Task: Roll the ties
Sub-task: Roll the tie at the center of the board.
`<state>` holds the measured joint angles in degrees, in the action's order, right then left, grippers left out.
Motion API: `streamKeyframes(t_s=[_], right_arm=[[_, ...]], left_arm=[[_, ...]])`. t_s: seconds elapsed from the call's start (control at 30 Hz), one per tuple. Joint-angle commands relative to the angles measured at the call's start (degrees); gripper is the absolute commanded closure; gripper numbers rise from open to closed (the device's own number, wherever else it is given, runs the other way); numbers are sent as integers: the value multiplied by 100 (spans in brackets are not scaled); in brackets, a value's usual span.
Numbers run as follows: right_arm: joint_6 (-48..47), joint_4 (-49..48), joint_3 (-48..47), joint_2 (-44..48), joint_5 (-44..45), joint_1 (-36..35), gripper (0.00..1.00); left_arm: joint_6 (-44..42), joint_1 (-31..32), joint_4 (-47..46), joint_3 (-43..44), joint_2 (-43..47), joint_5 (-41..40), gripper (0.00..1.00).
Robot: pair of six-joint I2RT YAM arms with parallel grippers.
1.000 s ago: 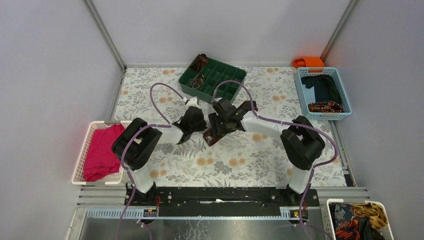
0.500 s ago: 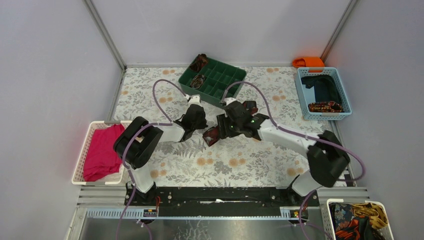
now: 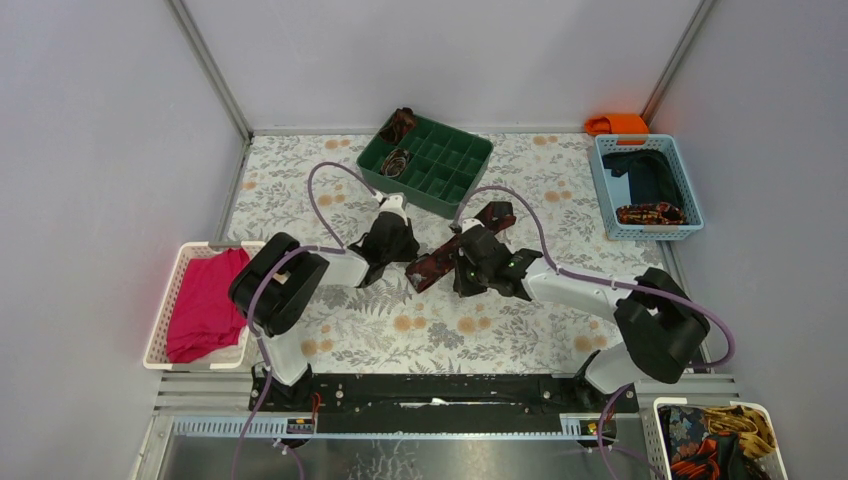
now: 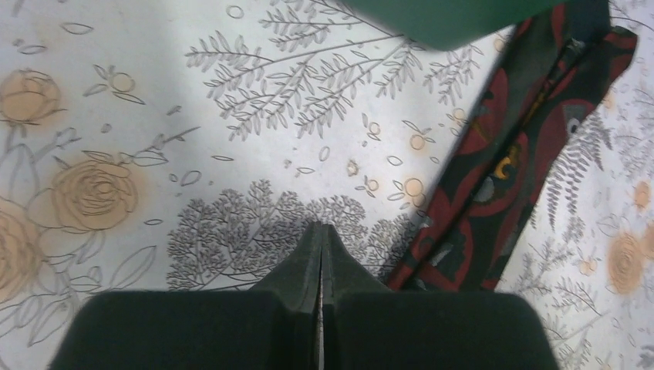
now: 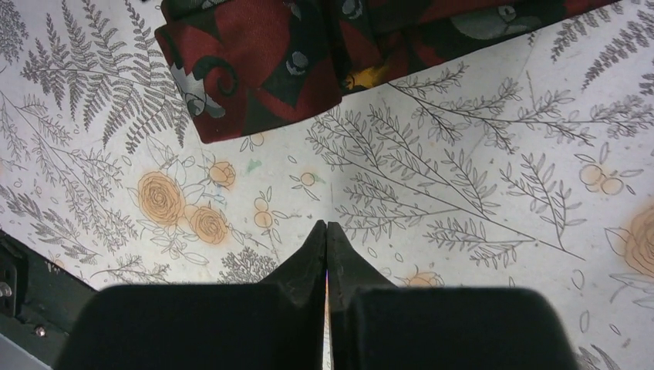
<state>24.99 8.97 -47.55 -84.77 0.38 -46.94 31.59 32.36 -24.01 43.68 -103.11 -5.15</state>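
Note:
A dark maroon tie [image 3: 450, 250] with red patterning lies flat and slantwise on the floral table, its wide end [image 5: 254, 69] toward the near left. My left gripper [image 3: 389, 258] is shut and empty. It rests on the cloth just left of the tie [image 4: 501, 162]. My right gripper [image 3: 468, 283] is also shut on nothing, on the near side of the tie. Two rolled ties [image 3: 397, 161] [image 3: 400, 123] sit at the left end of the green divided box [image 3: 455, 172].
A blue basket [image 3: 680, 175] at the back right holds navy cloth and a coiled tie [image 3: 650, 213]. A white basket [image 3: 160, 320] on the left holds pink-red cloth. More ties fill a basket [image 3: 715, 440] at the near right. An orange object [image 3: 617, 123] lies in the far corner.
My right gripper has come off the tie, drawn back toward the near side and shut. The tie now lies uncovered on the table. The left arm has hardly moved.

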Motion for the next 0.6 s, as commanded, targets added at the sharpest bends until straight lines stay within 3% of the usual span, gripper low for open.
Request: streamKeyframes(t_s=[0.0, 0.2, 0.57], right_arm=[[126, -493, -2, -298, -29, -91, 100], [253, -845, 8, -838, -237, -140, 100], [199, -1151, -523, -1489, -6, -135, 100]], left_arm=[[66, 25, -607, -314, -210, 616, 100], [75, 25, -1052, -495, -297, 1165, 100], [77, 25, -1218, -769, -381, 1310, 100]])
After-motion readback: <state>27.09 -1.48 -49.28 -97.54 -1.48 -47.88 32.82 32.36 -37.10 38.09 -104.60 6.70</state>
